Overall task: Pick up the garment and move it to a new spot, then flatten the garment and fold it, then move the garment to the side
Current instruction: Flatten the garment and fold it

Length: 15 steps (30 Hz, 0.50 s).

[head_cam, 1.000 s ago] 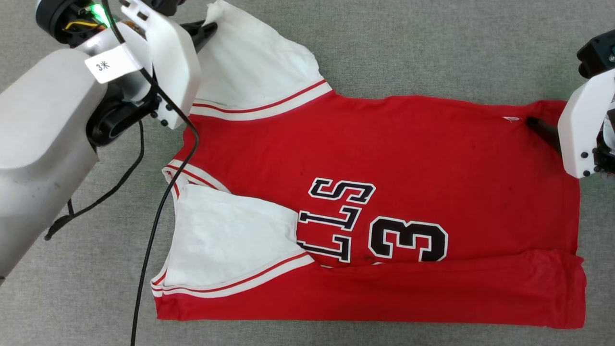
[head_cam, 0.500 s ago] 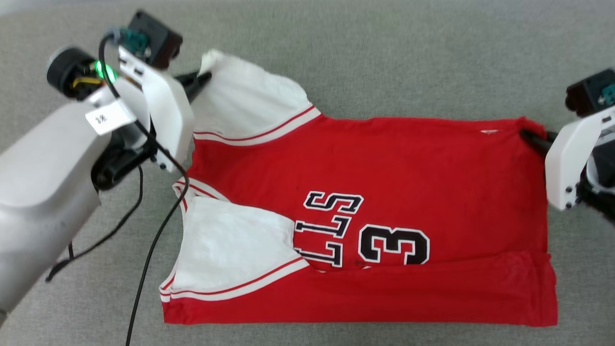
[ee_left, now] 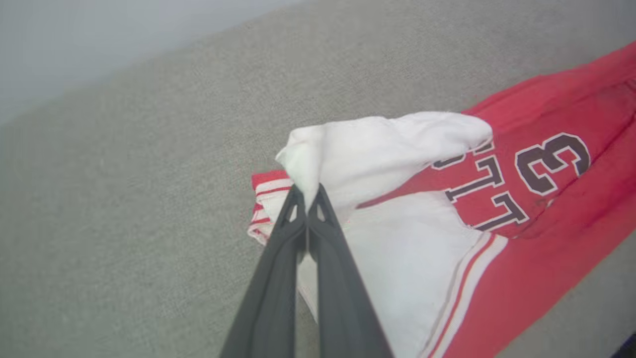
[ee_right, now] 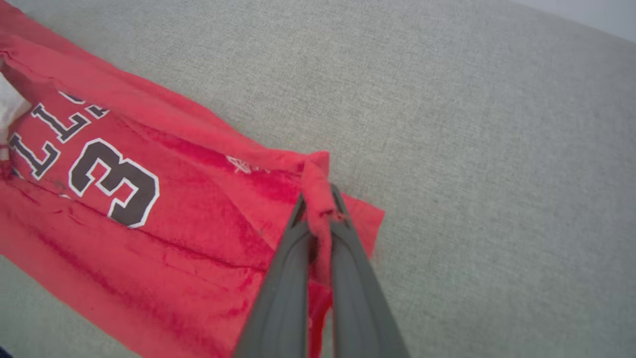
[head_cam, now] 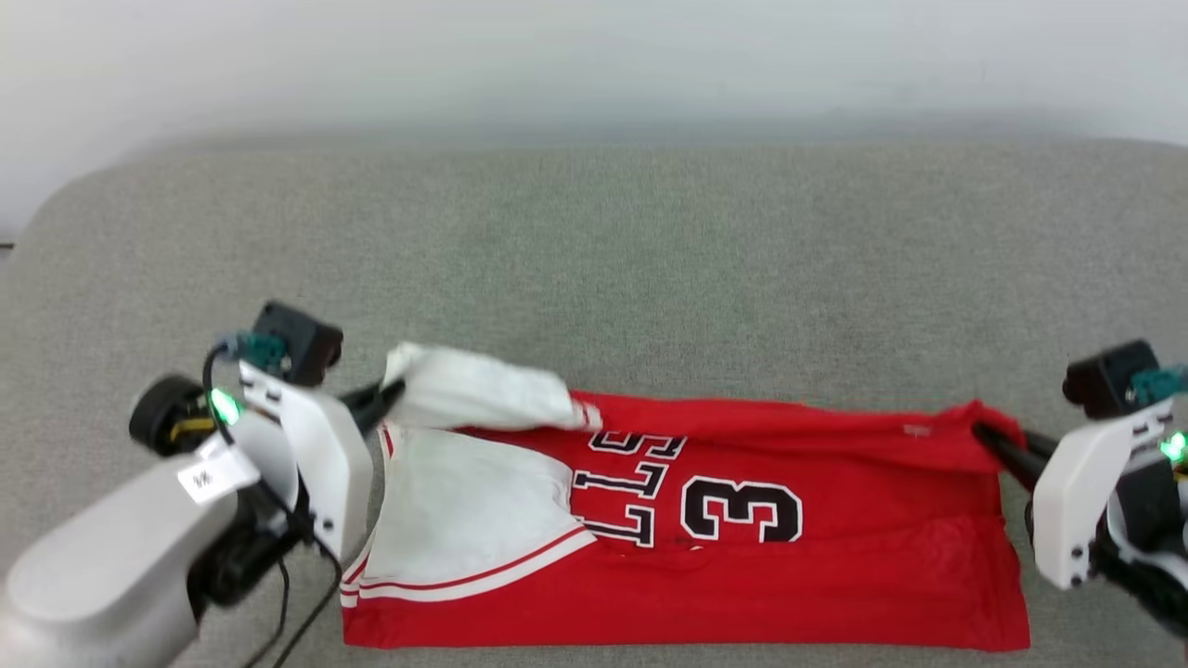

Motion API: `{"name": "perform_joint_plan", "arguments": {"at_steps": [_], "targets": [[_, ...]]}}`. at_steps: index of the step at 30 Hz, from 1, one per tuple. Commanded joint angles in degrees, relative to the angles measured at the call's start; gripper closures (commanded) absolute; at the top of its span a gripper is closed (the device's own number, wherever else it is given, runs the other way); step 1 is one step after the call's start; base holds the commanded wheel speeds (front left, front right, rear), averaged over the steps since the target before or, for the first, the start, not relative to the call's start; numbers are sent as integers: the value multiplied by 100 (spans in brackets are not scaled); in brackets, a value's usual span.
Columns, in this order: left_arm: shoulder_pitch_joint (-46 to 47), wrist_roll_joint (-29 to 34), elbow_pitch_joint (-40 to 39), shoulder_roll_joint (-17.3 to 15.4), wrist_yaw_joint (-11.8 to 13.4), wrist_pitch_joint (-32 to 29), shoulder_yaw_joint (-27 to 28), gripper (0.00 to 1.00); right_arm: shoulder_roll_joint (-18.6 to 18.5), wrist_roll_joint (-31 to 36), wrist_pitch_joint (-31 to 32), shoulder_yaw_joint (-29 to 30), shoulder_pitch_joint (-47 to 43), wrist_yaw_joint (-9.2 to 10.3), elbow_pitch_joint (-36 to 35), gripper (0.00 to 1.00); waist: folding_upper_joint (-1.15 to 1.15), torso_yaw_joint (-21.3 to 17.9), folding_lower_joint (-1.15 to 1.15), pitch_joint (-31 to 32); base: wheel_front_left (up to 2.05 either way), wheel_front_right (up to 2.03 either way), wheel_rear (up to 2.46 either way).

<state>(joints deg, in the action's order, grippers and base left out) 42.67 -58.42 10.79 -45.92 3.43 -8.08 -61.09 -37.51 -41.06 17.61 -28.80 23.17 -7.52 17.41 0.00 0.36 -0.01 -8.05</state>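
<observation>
We see the garment (head_cam: 789,584) lying on the grey surface (head_cam: 650,260), close to that surface's near edge in the head view. Its near part is flat and its far edge is raised off the fabric. The black "3" (head_cam: 741,510) and the letters beside it face up and read sideways to us. One white sleeve (head_cam: 464,520) lies flat on the garment's near left part. The other sleeve (head_cam: 483,397) is lifted and droops over the tops of the letters. Our left gripper (head_cam: 394,397) is clamped on the tip of that raised sleeve; in the left wrist view its dark fingers (ee_left: 278,283) meet with white cloth pinched between them. Our right gripper (head_cam: 986,434) is closed on the garment's far right corner, and in the right wrist view a ridge of red cloth runs up between its fingers. The far edge spans from one gripper to the other, sagging a little between them. Our pale left forearm (head_cam: 102,566) crosses the lower left of the head view, and a pale wall (head_cam: 594,56) rises behind the surface.
</observation>
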Motion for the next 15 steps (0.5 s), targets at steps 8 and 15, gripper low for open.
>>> {"name": "perform_joint_plan", "arguments": {"at_steps": [8,15], "targets": [[-1008,-337,-323,-189,321,253,-141,100,130,178,26,499,-1149,7,-502,100,0,33,1,354,0,0,0],[-1463,-470,-207,-247,414,394,-246,100,322,294,139,876,-1894,7,-849,100,0,-4,1,362,0,0,0]]}}
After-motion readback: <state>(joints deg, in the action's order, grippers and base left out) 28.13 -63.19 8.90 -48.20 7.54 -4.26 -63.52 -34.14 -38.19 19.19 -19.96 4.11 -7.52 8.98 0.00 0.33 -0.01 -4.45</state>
